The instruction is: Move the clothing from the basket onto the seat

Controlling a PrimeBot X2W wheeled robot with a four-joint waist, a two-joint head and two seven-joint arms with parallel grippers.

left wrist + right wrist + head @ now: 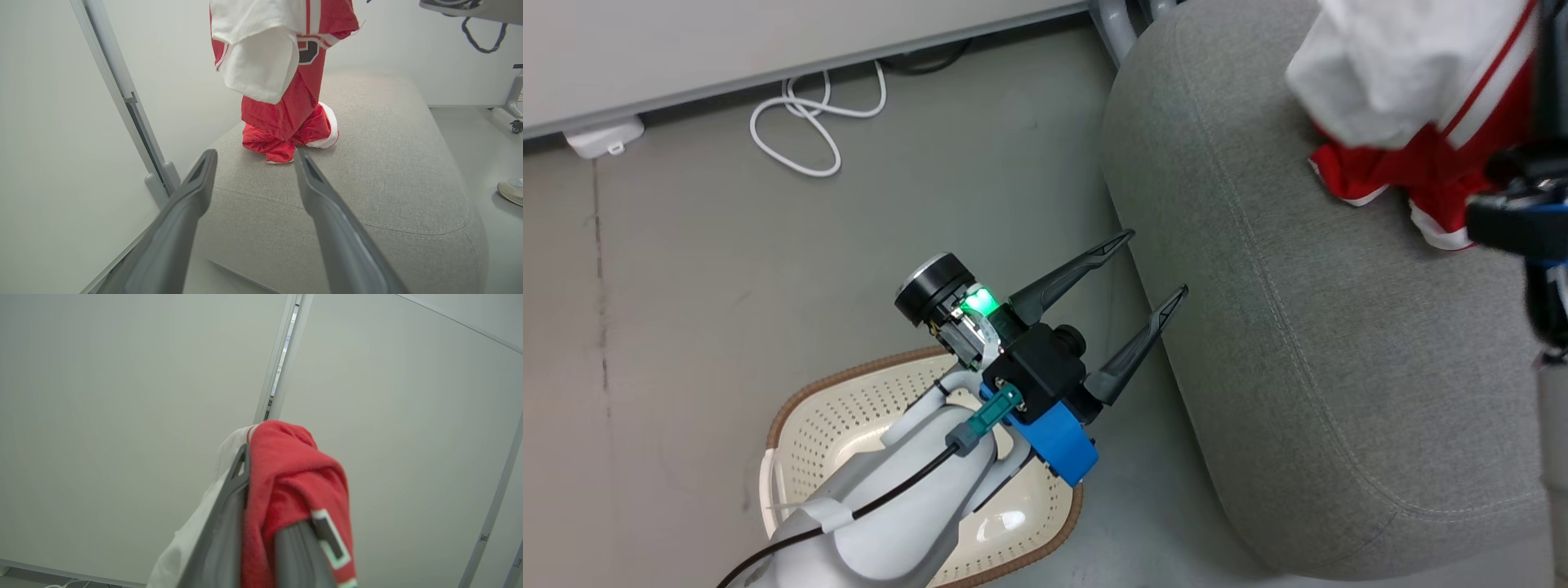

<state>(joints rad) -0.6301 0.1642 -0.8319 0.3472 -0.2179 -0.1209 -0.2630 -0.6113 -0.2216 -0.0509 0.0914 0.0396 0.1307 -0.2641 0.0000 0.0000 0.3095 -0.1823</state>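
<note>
Two things are sitting close around the left gripper (1158, 260): the seat (1323, 343) (grey, woven, rounded at its edge) just beside the fingertips, and the basket (849, 380) behind the jaws, partly hidden under the pale forearm. A looped white cable (805, 122) is lying on the floor well off to one side, and a shoe (510, 192) is showing far past the seat. The left jaws are standing wide apart, gripping nothing. The right gripper (265, 490) is pinching the clothing (294, 469), its jaws nearly closed on the fabric. The clothing is hanging from those jaws, red with white trim and a black-and-white emblem. Its lower folds are bunching on the seat, straight ahead of the left jaws.
</note>
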